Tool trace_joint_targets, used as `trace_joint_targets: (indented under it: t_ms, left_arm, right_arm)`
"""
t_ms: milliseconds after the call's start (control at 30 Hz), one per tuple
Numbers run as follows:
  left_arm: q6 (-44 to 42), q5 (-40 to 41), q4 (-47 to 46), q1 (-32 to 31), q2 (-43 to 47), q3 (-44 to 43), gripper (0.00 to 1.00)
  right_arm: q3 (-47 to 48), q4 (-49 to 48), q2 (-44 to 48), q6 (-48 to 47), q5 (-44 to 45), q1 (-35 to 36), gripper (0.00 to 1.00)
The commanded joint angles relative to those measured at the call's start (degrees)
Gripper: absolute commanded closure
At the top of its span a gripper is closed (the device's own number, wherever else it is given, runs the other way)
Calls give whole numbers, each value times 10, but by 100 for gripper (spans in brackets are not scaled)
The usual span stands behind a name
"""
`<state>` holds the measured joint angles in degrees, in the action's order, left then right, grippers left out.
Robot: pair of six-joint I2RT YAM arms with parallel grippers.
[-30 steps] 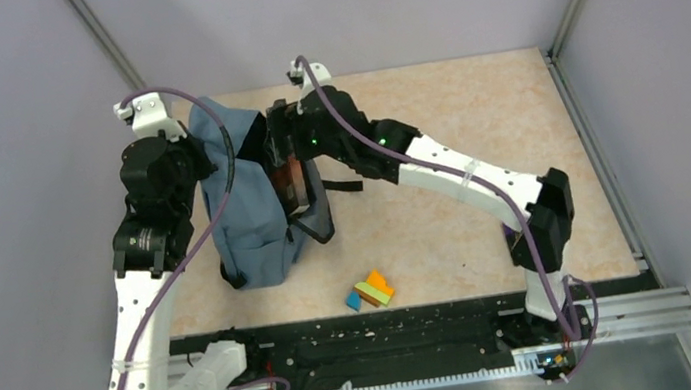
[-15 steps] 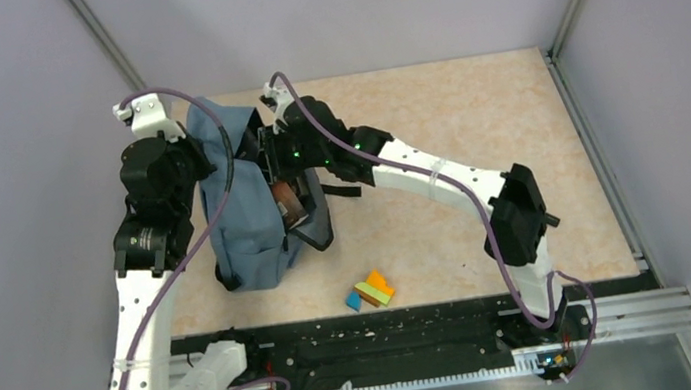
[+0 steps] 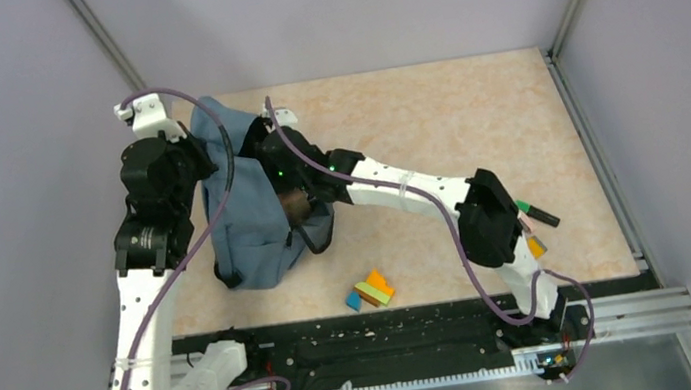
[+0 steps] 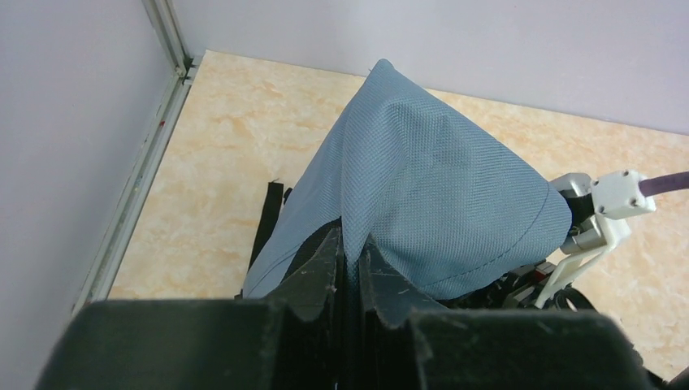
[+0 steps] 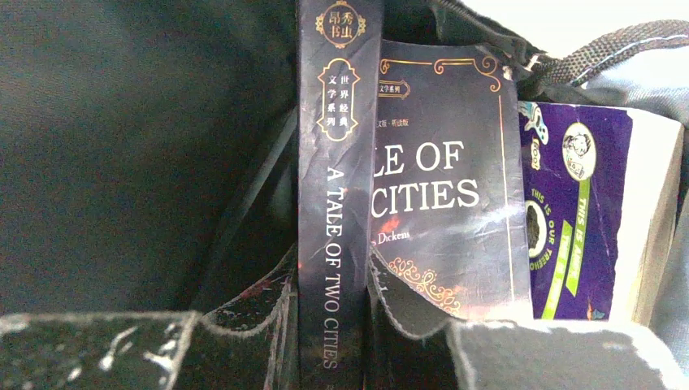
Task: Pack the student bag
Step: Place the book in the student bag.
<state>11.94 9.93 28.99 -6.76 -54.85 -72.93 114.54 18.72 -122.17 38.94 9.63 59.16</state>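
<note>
Top external view: the student bag [image 3: 246,218] sits slumped on the left side of the table [image 3: 451,110], slate-blue, right between the two arms. Left gripper [image 4: 349,258] is pinched tight on a fold of the bag's fabric, holding it up in a peak. Right gripper [image 5: 333,292] is down inside the dark lining, fingers clamped on the spine of an A Tale of Two Cities paperback [image 5: 443,195]. Just beside that is a purple-covered book [image 5: 569,211], touching it I think, hard to say from that angle. Out on the table near the front edge there's a little cluster of coloured blocks [image 3: 370,292], and a green-and-black marker [image 3: 538,214] lies by the right arm's elbow.
</note>
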Motion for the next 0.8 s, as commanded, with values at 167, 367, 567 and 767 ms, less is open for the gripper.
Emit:
trace_joint_targets:
  t_ms: [167, 367, 567, 767]
  left_arm:
    - [-5, 14, -15, 18, 10, 9, 98]
    - [-3, 10, -15, 24, 8, 8, 99]
    - [0, 7, -16, 25, 10, 8, 99]
    - [2, 4, -16, 28, 11, 8, 99]
  right_arm:
    - [-109, -121, 57, 24, -36, -36, 100]
    - [-181, -292, 133, 135, -221, -49, 100]
    - [-218, -291, 186, 126, -176, -48, 100]
    - [-169, -128, 117, 19, 7, -52, 100]
